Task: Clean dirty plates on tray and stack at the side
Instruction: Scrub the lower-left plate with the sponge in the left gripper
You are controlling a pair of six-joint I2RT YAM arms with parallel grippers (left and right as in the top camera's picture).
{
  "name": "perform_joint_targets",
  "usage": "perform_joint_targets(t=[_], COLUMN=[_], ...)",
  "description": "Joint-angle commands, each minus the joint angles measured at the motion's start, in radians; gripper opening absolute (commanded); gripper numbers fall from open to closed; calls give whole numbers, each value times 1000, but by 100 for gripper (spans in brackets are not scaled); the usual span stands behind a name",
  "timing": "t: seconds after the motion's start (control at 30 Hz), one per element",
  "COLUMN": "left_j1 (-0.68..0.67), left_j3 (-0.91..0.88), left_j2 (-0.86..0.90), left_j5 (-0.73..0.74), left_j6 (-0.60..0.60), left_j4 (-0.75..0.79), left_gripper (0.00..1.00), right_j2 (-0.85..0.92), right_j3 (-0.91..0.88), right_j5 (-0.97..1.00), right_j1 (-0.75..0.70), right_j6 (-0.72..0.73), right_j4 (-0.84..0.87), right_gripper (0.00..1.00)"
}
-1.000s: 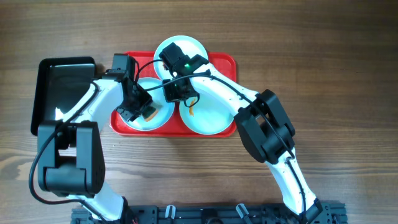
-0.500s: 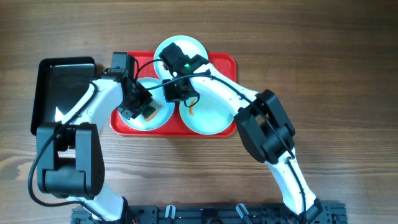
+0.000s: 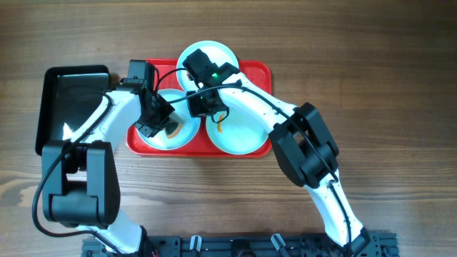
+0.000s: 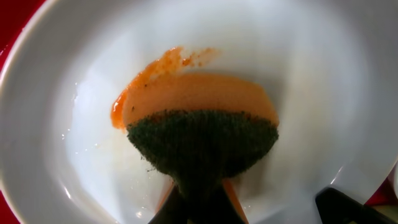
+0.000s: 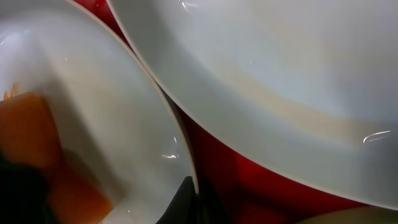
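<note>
Left tool (image 4: 198,200) pinched a sponge (image 4: 202,134) onto the smear (image 4: 149,78) to scrub the lower-left plate (image 4: 56,155) in the tray (image 3: 260,71). Right tool (image 5: 189,198), pressed together at its rim, apparently steadied it.

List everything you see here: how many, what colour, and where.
table: one, brown wood, under everything
red tray: one, red, table centre
plates: three, pale aqua-white, on red tray
black tray: one, black, left of red tray
sponge: one, orange with dark green face, on left plate
smears: two, orange, left and right plate
left gripper: one, black, shut on sponge
right gripper: one, black, shut, at left plate's rim
</note>
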Motion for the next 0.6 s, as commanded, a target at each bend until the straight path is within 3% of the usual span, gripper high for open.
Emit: perform_joint_targets(t=[0.0,0.37,0.57], left_j1=[-21,-68,-68], left_j3=[12,14,12], left_j2=[-23,-153,-113], left_j5=[5,-22,-22], left_j6=[15,135,209], left_j4=[-23,-16,7], left_gripper=[4,4,4], right_j2=[35,35,35], right_j3=[17,17,17], right_j5=[15,15,14], right_j1=[-8,-8,-8], right_j6=[10,10,1], right_j4=[-2,-1,3], right_gripper=[4,4,4])
